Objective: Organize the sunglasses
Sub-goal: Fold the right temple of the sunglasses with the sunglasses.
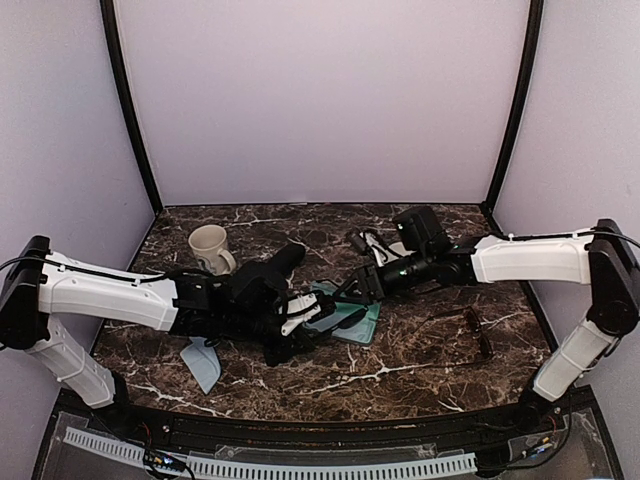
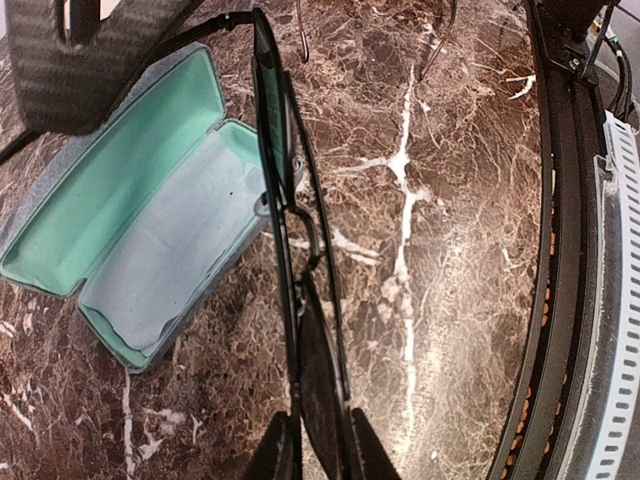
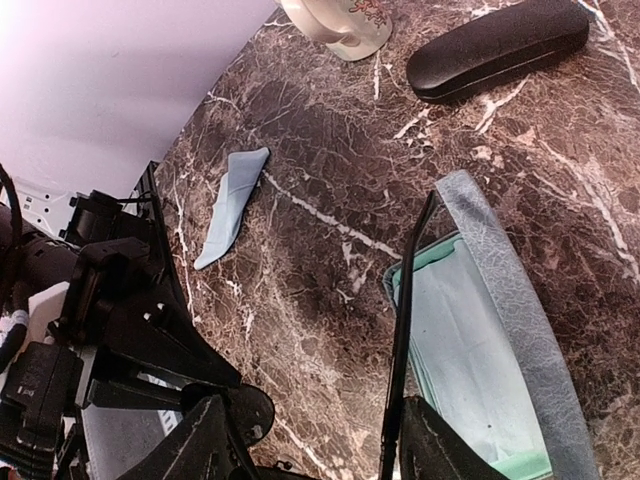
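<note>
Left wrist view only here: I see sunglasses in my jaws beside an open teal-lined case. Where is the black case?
Observer: The black case lies shut on the table, beside the mug but apart from it.
Operator: Anything on my near side?
Observer: A blue cloth lies flat, nearer the edge than the left arm.
Operator: And the right gripper?
Observer: The right gripper has its jaws apart, with the frame of the sunglasses between them.

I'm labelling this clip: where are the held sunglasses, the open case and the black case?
held sunglasses [image 2: 320,380], left wrist view, on the lower dark lens.
open case [image 2: 165,250], left wrist view, on its pale inner lining.
black case [image 3: 500,45], right wrist view, on its lid.
</note>
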